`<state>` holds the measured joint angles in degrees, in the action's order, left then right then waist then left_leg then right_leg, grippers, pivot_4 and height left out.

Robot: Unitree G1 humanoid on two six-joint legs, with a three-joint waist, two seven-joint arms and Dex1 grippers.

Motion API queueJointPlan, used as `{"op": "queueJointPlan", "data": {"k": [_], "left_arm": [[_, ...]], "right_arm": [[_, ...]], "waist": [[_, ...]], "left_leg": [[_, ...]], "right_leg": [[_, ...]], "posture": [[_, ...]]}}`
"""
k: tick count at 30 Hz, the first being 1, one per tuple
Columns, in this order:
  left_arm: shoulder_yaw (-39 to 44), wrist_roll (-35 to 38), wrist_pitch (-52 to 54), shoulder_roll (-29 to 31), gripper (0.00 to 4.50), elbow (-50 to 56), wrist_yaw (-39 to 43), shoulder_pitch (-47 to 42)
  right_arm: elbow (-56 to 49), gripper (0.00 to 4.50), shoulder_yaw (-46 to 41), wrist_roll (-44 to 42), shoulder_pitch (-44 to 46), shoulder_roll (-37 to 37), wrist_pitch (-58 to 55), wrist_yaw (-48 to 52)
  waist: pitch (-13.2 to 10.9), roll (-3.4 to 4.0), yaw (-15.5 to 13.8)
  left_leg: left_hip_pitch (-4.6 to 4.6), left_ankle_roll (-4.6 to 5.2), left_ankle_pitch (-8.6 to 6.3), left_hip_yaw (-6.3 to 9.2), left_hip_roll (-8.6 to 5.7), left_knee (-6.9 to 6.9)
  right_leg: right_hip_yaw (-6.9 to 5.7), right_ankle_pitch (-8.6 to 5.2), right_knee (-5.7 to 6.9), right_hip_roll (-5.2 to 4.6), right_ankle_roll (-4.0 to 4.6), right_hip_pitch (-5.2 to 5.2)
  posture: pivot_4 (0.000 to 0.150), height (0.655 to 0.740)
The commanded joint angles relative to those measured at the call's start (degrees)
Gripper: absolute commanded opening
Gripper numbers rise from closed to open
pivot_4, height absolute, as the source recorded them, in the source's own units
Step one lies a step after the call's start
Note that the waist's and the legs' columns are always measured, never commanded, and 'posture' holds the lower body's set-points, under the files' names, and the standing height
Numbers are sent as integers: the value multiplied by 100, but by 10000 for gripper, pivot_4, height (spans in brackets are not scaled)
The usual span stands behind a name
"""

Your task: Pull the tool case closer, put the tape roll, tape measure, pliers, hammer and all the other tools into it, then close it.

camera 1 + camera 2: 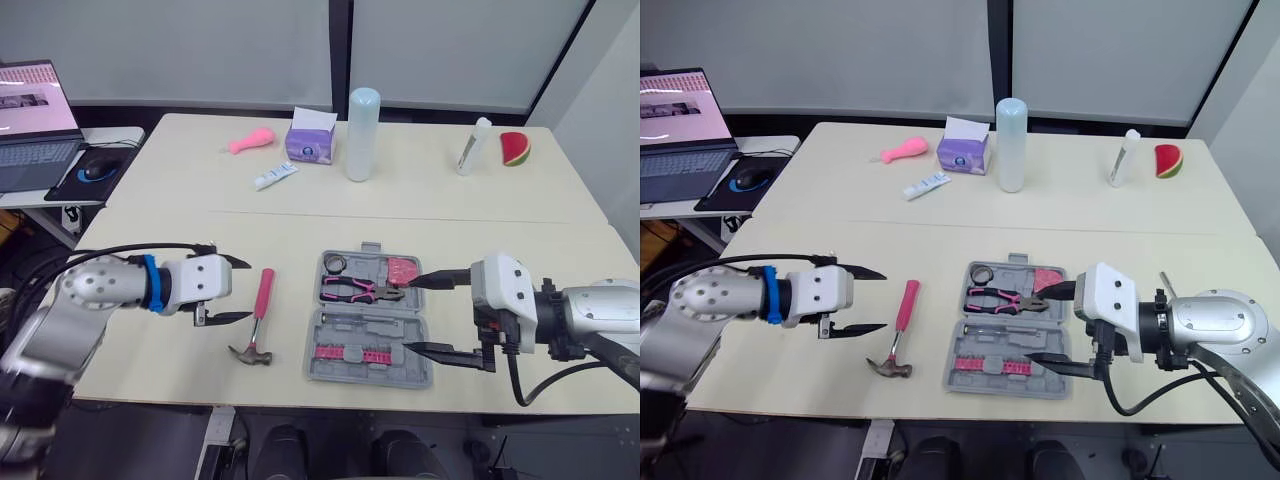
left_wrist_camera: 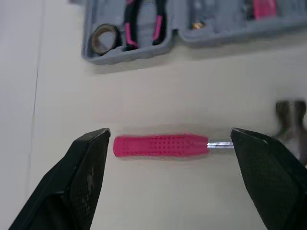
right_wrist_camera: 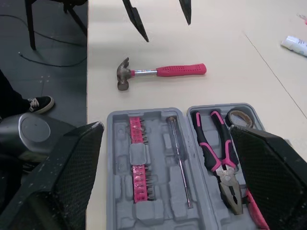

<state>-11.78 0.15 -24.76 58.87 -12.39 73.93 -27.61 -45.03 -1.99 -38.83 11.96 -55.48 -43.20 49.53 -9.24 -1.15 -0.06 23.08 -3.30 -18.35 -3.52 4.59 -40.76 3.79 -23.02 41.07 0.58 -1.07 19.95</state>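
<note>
Grey tool case point(image 1: 368, 320) open near the desk point(image 1: 450, 200) front edge, pliers point(image 1: 360, 291) and tape roll point(image 1: 334, 264) inside, pink-handled hammer point(image 1: 257, 320) just left of it, left end effector point(image 1: 245, 290) spread wide beside the hammer, right end effector point(image 1: 412, 314) spread wide at the case's right side, bottle point(image 1: 363, 120) and tissue box point(image 1: 311, 138) well behind.

Left arm point(image 1: 95, 290) here: a rounded silver shell pocked with small dark fixing points, a blue band point(image 1: 150, 285) round it, then a white boxy wrist feeding the left claw point(image 1: 248, 290) — two black tapered fingers. Black cables point(image 1: 130, 247) run along the top. The right arm point(image 1: 600, 310) matches it, with a silver barrel, black ribbed joint and white block, a black cable point(image 1: 516, 385) drooping beneath — and the right claw point(image 1: 410, 315) has the same black blades.
</note>
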Motion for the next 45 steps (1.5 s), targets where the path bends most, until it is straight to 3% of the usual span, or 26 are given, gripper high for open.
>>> {"op": "queueJointPlan", "data": {"k": [1,7,15,21,28,30,37,41,45], "left_arm": [[-747,-682,-2583,-224,41548,-1705,571,-969],[-1797,-1288,-4720,-917,41548,-3563,731,-2123],[-2625,-2526,-5933,-1384,41548,-4670,27,-2719],[-2898,-3898,-6001,-1537,22833,-4941,-1113,-2936],[-2941,-4380,-6203,-1484,2536,-5047,-2096,-3202],[-2898,-4350,-6248,-1356,29,-5114,-2283,-3318],[-2871,-3597,-6435,-699,29,-5313,-2343,-3477],[-2770,-2312,-5798,-282,29,-5043,-1756,-3096],[-2323,-269,-3611,284,29,-3301,-640,-1904]], "right_arm": [[-219,45000,105,-28,138,1,-212,-214],[-282,45000,278,-96,251,56,-373,-339],[-287,45000,304,-152,327,52,-449,-355],[-302,45000,237,-197,325,25,-496,-335],[-305,45000,209,-211,373,11,-491,-329],[-298,45000,220,-223,392,21,-487,-336],[-336,45000,292,-289,450,121,-507,-435],[-381,45000,399,-294,491,236,-558,-543],[-352,45000,647,-172,605,341,-619,-638]], "waist": [[0,0,7],[0,-1,66],[0,-4,171],[2,-3,174],[4,-1,155],[0,-8,165],[-5,-17,208],[-5,-16,208],[-5,-15,260]], "left_leg": [[5,1,0,1,1,0],[39,6,-3,16,13,-5],[44,9,-2,30,10,-15],[40,10,0,34,4,-17],[32,21,8,35,-6,-22],[33,21,8,34,-4,-22],[36,20,8,29,-1,-20],[37,19,9,29,2,-19],[37,18,9,29,5,-20]], "right_leg": [[1,0,6,0,0,10],[1,0,19,-26,-1,54],[-3,0,53,-35,-1,60],[-7,0,68,-39,-1,60],[-9,0,85,-55,-2,52],[-11,0,88,-55,-1,56],[-20,0,94,-54,-2,71],[-24,0,102,-55,-2,82],[-42,0,109,-76,-2,93]], "posture": [[1500,7075],[1500,7075],[1500,7075],[1500,7075],[1500,7075],[1500,7075],[1500,7075],[1500,7075],[1500,7075]]}}
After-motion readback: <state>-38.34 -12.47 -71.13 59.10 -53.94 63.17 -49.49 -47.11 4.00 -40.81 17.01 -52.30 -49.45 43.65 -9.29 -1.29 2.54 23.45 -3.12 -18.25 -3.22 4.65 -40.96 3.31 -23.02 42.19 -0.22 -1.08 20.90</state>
